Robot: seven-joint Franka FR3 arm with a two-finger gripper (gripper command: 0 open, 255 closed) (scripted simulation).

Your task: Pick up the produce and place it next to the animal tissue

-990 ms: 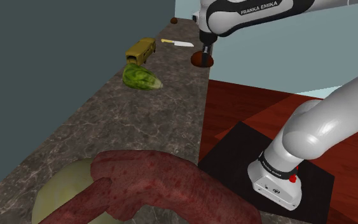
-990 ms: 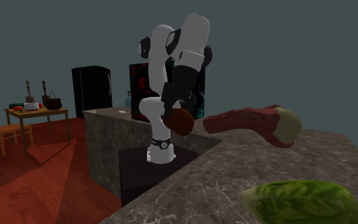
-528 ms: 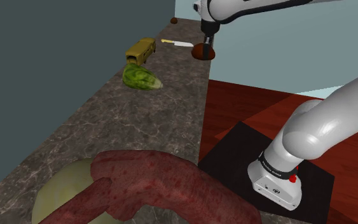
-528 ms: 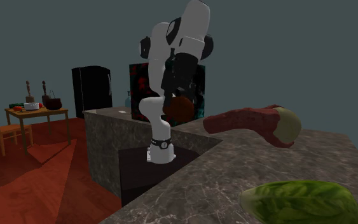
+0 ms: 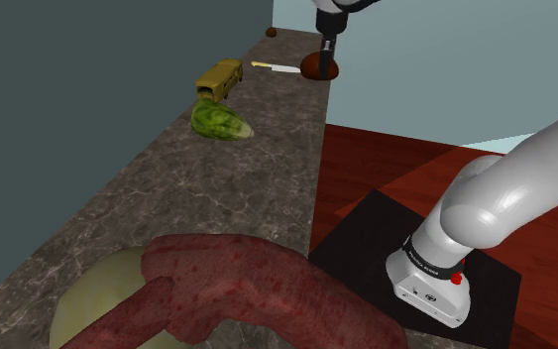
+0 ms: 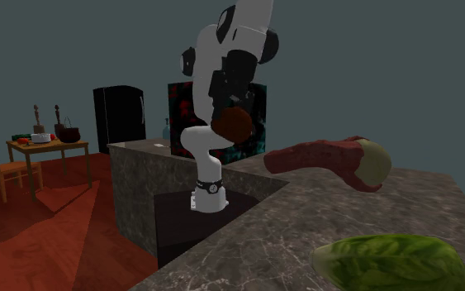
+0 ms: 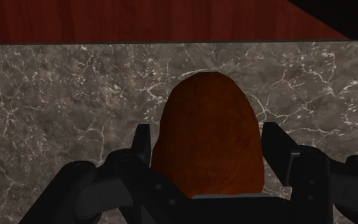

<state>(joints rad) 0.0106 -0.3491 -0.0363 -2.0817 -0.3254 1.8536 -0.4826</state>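
On the shoulder view's left you have the dark red slab of meat (image 5: 237, 288) at the near end of the marbled surface (image 5: 138, 208). Further along lie a green lettuce (image 5: 220, 121), a yellow toy bus (image 5: 218, 78) just beyond it, then a knife (image 5: 279, 67). Right of the knife your tool (image 5: 325, 57) hangs over the surface's edge, its fingers (image 7: 142, 143) clamped on both sides of the reddish-brown oval produce (image 5: 320, 67), which is in the air, well apart from the meat. The arm's white base (image 5: 435, 283) stands at lower right
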